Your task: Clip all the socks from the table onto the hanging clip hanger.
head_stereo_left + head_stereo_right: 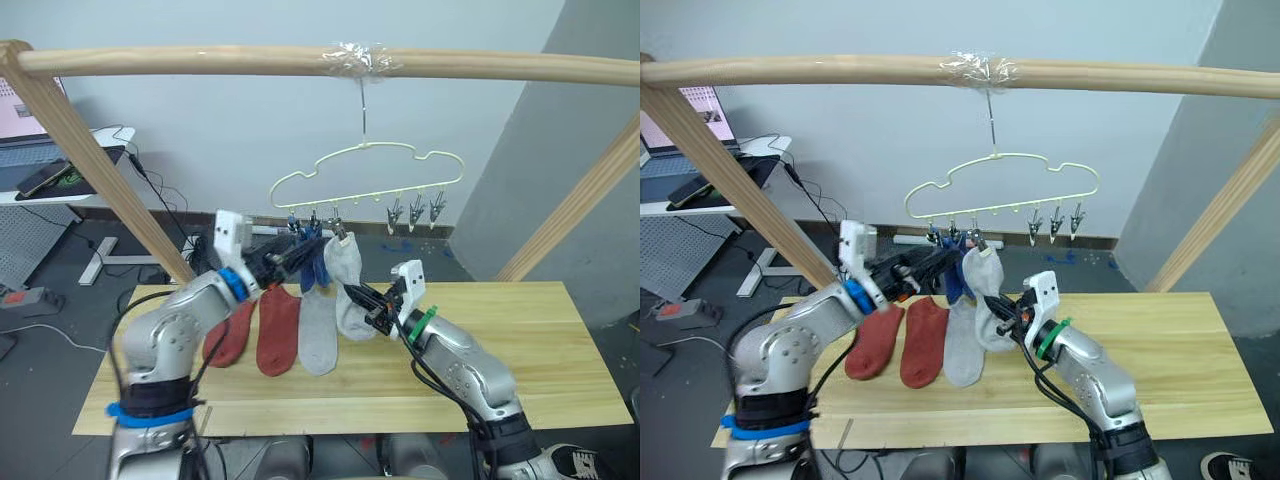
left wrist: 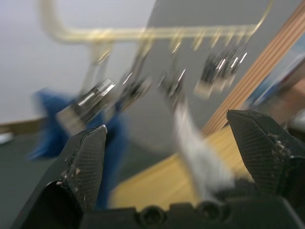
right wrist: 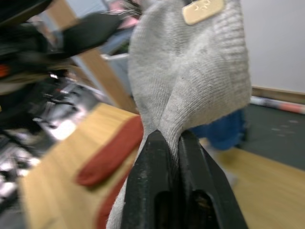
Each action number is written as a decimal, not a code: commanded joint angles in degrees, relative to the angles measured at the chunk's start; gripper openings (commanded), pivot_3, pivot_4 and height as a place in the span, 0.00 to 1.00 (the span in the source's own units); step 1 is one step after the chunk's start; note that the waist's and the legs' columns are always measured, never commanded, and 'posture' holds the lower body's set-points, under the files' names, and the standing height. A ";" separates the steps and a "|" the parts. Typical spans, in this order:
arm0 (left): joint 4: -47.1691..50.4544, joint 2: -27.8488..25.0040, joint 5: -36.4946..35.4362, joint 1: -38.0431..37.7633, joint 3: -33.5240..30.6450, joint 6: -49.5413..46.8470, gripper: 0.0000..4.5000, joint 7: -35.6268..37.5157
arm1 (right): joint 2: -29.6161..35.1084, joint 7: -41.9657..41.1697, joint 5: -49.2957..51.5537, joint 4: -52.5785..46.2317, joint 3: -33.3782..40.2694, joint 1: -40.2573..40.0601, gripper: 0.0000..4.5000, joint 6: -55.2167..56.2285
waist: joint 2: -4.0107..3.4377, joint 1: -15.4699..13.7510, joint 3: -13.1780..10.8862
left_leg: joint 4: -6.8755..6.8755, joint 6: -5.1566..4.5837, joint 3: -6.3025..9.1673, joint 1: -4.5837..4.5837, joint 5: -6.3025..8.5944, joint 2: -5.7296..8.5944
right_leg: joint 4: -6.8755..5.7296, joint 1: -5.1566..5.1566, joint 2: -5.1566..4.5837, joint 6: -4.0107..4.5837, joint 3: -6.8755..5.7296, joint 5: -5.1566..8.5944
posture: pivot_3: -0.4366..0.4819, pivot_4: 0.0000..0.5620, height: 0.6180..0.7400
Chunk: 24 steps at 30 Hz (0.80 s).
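So the right tool (image 3: 174,143) is pinched shut on a light grey sock (image 1: 348,275), fabric squeezed between its two black fingers. That sock runs up from the tool to the clip hanger (image 1: 368,178), where its top edge sits at the third clip from the left end of the row. The hanger hangs by its hook from a wooden pole (image 1: 330,62), above and just beyond both tools.

The left tool (image 2: 174,157) has its fingers spread wide apart with nothing between them. It's raised off the table (image 1: 520,340) and pointed at the clips; the row of clips sits right ahead of it, slightly above. Two blue socks (image 1: 312,262) hang from the left end of the row, right at that tool's tip and partly hidden behind it in the head view.

Below and between the two tools, three socks lie flat on the table side by side: two rust-red socks (image 1: 279,330) nearer the left tool, and a second grey sock (image 1: 318,335) next to them, closer to the right tool. The three clips at the right end of the hanger hold nothing, up and beyond the right tool.
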<state>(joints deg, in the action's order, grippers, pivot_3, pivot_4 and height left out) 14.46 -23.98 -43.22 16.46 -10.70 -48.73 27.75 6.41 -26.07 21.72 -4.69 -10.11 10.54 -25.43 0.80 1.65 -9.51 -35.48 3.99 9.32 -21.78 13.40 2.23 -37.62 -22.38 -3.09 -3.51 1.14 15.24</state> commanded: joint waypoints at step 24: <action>14.55 -5.03 9.67 -9.75 7.05 19.23 1.00 8.92 | 4.08 11.33 -12.27 -8.60 9.06 -1.33 0.56 10.41 | -0.09 -2.01 0.68 | 0.45 0.04 -0.10 0.03 -0.05 -0.02 | 0.50 0.06 -0.03 0.17 0.00 -0.11 | 0.48 0.14 1.00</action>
<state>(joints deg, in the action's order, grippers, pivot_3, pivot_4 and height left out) 28.76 -29.05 -35.19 6.39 -4.44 -32.22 35.74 10.76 -15.78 9.97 -11.02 -1.65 7.95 -16.03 0.72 -0.35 -8.83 -35.03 4.04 9.20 -21.75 13.34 2.21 -37.12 -22.32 -3.12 -3.30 1.16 15.11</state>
